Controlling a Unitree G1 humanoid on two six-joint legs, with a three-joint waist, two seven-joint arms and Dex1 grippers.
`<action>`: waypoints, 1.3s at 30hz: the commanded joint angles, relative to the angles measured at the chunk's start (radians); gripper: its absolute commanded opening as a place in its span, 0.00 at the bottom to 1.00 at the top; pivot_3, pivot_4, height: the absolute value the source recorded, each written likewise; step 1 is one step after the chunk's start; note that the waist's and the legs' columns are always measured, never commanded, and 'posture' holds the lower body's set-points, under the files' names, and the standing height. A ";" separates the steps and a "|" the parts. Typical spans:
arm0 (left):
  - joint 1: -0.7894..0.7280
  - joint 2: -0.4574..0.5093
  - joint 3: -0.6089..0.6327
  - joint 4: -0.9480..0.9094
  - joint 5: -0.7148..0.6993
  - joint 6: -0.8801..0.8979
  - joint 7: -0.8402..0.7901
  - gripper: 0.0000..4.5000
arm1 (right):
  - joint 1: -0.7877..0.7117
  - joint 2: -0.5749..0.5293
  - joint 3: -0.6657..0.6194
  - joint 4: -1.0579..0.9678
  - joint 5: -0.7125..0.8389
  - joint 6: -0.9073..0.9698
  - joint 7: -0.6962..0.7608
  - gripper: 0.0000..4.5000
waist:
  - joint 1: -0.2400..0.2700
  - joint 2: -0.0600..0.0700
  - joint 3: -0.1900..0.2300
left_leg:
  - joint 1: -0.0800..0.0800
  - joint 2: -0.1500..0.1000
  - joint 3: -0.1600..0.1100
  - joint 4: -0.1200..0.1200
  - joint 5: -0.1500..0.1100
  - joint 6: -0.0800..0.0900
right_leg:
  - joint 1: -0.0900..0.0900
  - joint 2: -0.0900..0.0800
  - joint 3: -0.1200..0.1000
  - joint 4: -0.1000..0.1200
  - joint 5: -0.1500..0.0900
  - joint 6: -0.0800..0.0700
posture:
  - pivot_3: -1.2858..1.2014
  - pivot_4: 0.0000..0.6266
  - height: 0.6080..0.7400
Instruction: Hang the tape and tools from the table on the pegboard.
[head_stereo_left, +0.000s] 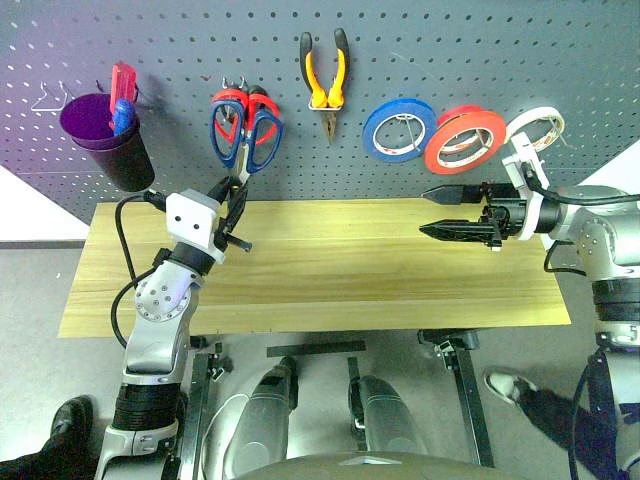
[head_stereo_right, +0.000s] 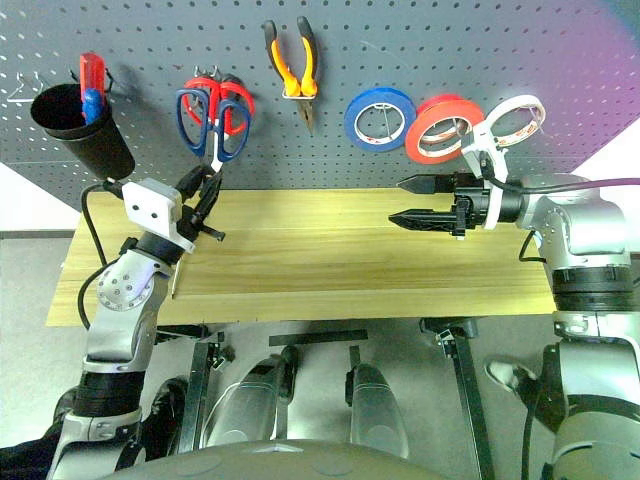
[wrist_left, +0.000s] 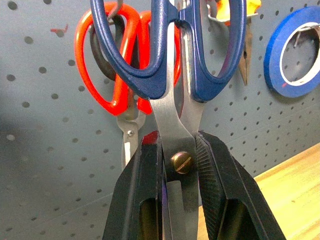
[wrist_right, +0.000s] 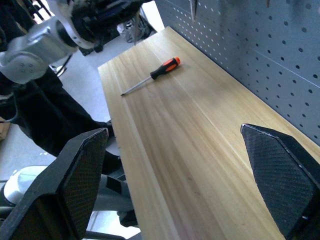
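My left gripper (head_stereo_left: 236, 203) is shut on the blades of the dark blue-handled scissors (head_stereo_left: 246, 131). It holds them handles-up against the pegboard (head_stereo_left: 180, 40), right in front of the red-handled scissors (wrist_left: 85, 55). I cannot tell whether a handle sits on a hook. The pliers (head_stereo_left: 327, 80) and the orange-red tape (head_stereo_left: 440, 155) hang on the pegboard. The screwdriver (wrist_right: 155, 74) lies on the table (head_stereo_left: 350, 280) near its left end. My right gripper (head_stereo_left: 424, 212) is open and empty. It hovers over the table's right part, pointing left, below the tape.
A blue ring (head_stereo_left: 375, 135) and a white ring (head_stereo_left: 520, 128) hang beside the tape. A purple cup (head_stereo_left: 105, 135) with red and blue items hangs at the pegboard's left. A person's shoe (head_stereo_left: 505, 382) stands on the floor by the table's right front.
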 joint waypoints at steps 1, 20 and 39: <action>-0.007 0.000 -0.006 -0.003 0.003 -0.044 -0.005 0.14 | -0.015 -0.039 -0.060 -0.053 0.054 0.035 0.007 1.00 | 0.000 0.000 0.000 | 0.000 0.000 0.000 0.000 0.000 0.000 | 0.000 0.000 0.000 0.000 0.000 0.000 | 0.50 0.38 1.00; -0.057 -0.002 -0.007 0.118 0.027 -0.097 0.006 0.14 | -0.028 -0.080 -0.111 -0.099 0.152 0.115 0.007 1.00 | 0.000 0.000 0.000 | 0.000 0.000 0.000 0.001 0.000 0.001 | 0.000 0.000 0.000 0.000 0.000 0.000 | 0.49 0.39 1.00; -0.116 -0.009 -0.014 0.248 0.043 -0.162 0.009 0.14 | 0.064 -0.213 -0.150 -0.084 0.146 0.100 0.033 1.00 | -0.005 0.001 -0.001 | 0.000 0.000 0.000 0.009 -0.004 0.008 | 0.003 0.000 0.000 0.002 0.000 0.000 | 0.48 0.38 1.00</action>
